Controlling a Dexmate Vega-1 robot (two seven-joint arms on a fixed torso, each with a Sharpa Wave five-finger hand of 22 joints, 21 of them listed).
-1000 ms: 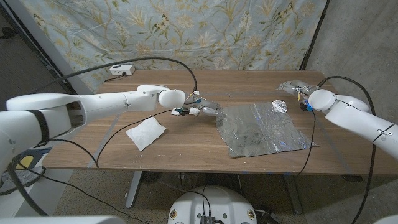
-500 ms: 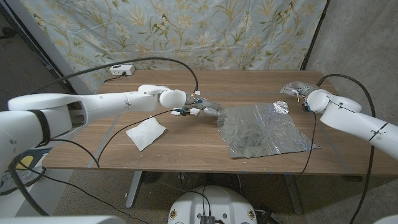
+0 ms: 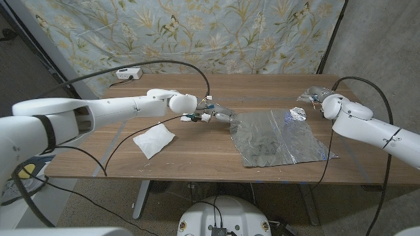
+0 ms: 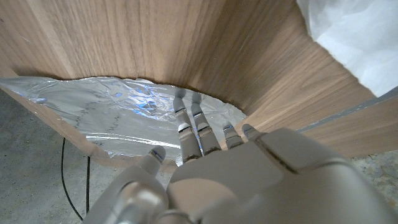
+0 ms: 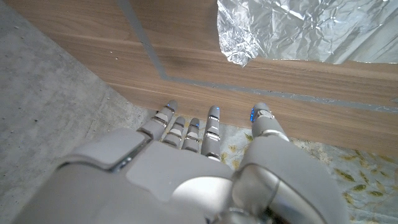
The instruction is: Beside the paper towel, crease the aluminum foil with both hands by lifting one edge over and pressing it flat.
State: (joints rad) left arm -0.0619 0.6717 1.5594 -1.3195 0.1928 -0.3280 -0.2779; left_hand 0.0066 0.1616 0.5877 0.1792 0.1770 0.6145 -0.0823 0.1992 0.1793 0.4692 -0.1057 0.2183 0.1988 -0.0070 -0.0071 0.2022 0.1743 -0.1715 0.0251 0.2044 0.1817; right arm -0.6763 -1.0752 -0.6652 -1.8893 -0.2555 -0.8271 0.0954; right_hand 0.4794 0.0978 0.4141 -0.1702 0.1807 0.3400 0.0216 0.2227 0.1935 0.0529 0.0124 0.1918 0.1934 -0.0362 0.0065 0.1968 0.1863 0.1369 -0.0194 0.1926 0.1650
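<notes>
Both hands' fingers (image 4: pixel 194 127) apart, empty, beside the aluminum foil (image 3: pixel 275 136).

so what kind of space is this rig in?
Probably a makeshift lab or test corner, not a home: a floral fabric backdrop hung behind a wooden table, bare concrete floor, loose cables, and a small white device on the table.

No readable text, labels, brands or numbers anywhere. The small white box-shaped device (image 3: pixel 125 74) in the upper left of the head view, on the far edge of the brown wooden table (image 3: pixel 197 157), has a dark display, too small to read.
</notes>
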